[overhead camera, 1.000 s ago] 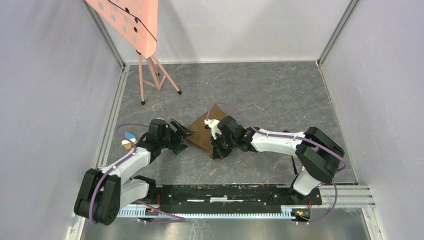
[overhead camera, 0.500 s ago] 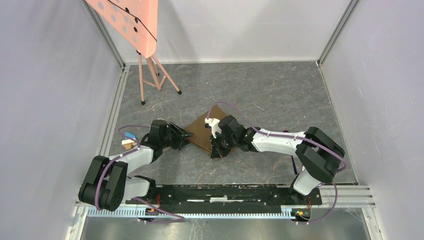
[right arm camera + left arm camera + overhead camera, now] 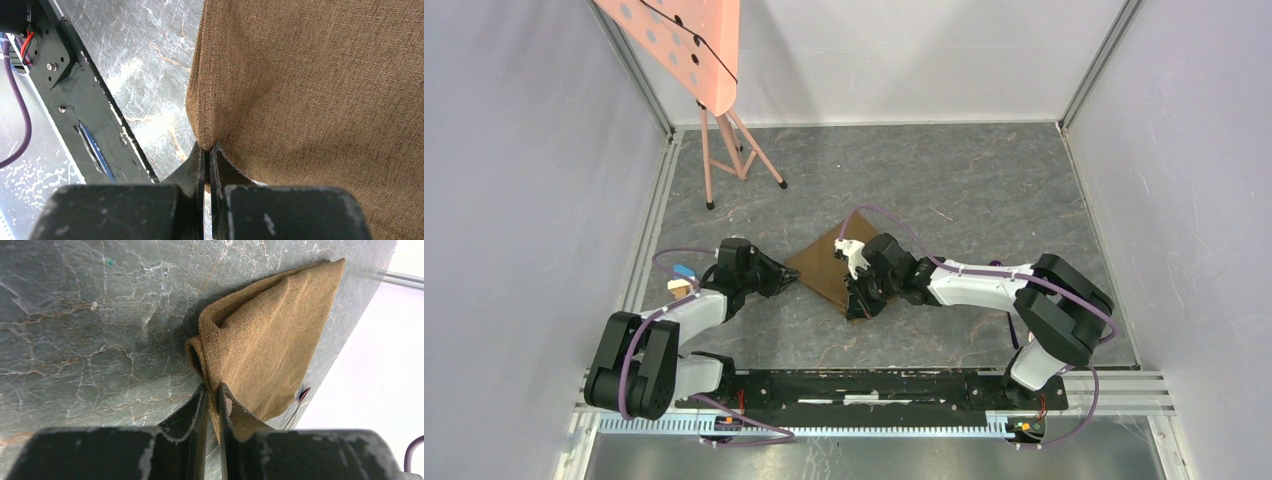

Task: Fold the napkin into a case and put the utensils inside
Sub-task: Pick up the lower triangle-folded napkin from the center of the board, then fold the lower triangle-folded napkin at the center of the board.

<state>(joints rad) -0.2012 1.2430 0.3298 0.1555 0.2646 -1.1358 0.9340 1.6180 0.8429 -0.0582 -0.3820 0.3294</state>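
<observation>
The napkin (image 3: 824, 268) lies on the table (image 3: 984, 190), soft and limp, so we hold corners: our right gripper (image 3: 208, 149) pinches one corner tight, our left gripper (image 3: 210, 390), nearly closed, seems to nip the folded edge
</observation>
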